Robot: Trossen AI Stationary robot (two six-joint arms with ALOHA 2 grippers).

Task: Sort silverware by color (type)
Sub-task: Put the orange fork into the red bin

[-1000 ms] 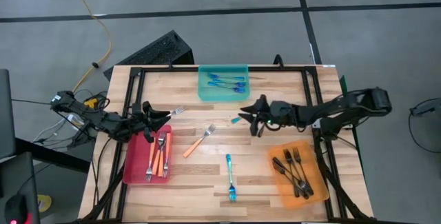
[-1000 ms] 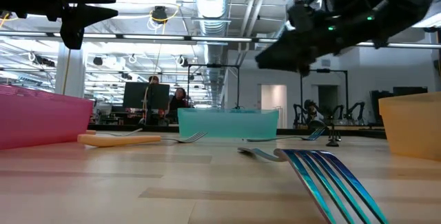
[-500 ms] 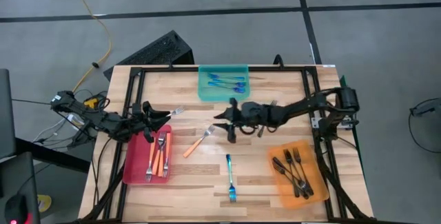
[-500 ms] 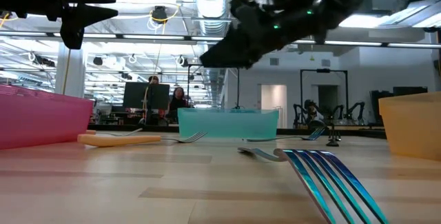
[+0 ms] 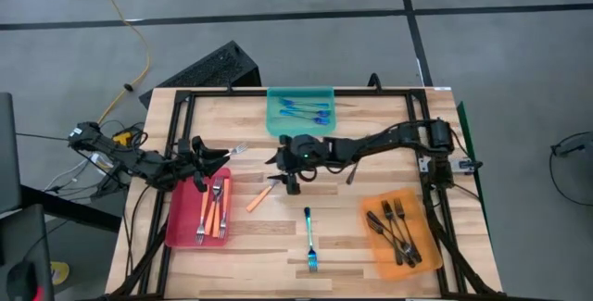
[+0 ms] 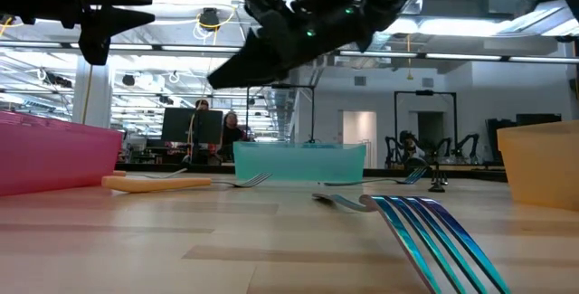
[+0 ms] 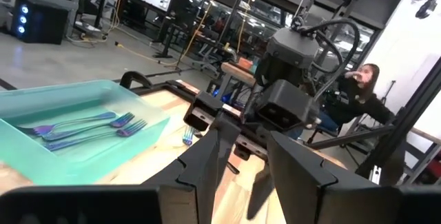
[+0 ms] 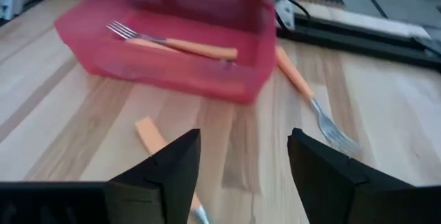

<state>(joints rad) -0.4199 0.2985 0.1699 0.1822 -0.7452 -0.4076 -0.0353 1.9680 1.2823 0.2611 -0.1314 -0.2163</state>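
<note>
Here the right gripper (image 5: 278, 173) hangs partly open and empty above an orange-handled fork (image 5: 260, 198).

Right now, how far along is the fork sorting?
Done: blue forks in the teal tray, orange forks in the red tray, dark forks in the orange tray. In hand: the right gripper, jaws open, hovers over a loose orange fork. Left: that fork, a second orange fork by the left gripper, two loose blue forks and a loose dark fork.

Bare table (image 5: 371, 245) lies between the orange tray (image 5: 400, 226) and what seems a blue fork (image 5: 309, 238).
</note>
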